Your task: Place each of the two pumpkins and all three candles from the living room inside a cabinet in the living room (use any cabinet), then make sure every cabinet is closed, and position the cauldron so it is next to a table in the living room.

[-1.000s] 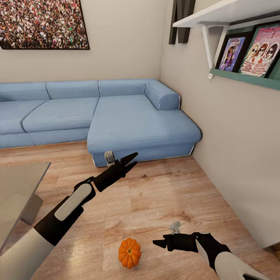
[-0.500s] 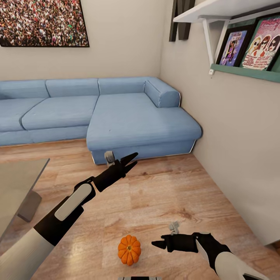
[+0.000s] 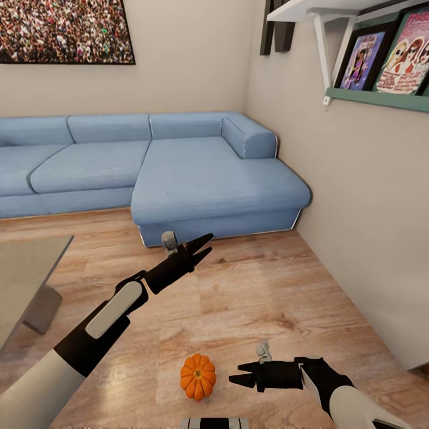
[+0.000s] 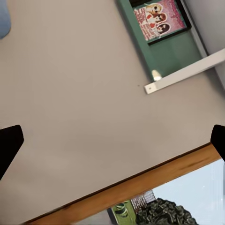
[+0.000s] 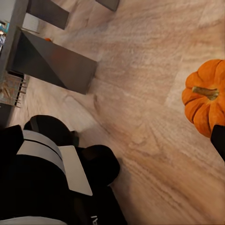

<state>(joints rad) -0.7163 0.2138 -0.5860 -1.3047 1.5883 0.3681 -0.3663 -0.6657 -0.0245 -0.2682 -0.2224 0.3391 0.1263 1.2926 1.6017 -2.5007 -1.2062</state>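
Sitting upright on the light wood-plank floor (image 3: 250,298), close in front of the robot's base: one small, squat, ribbed bright-orange pumpkin with a dark stem (image 3: 198,376). Showing again in the right wrist view, the same pumpkin (image 5: 205,103), lying just beside one black fingertip at the picture's edge.

Hovering low over the floor just beside the pumpkin, apart from it and pointing toward it: the black right gripper (image 3: 233,378), jaws parted wide, holding nothing. Reaching forward and up over the floor, toward the foot of the long pale-blue corner sofa (image 3: 179,173): the black left gripper (image 3: 205,246), jaws moderately parted and empty, well apart from the pumpkin. Spreading to opposite edges of the left wrist view: two black fingertips (image 4: 9,143), framing a plain beige wall (image 4: 84,93).

Standing at the left edge of the floor: a low grey-topped table (image 3: 24,268) on a dark slab leg. Hanging on the wall above the sofa: a large dark-framed picture of a crowd (image 3: 62,30). Running along the right-hand wall: a white bracketed shelf (image 3: 322,12) over a teal ledge (image 3: 375,98) carrying framed pictures.
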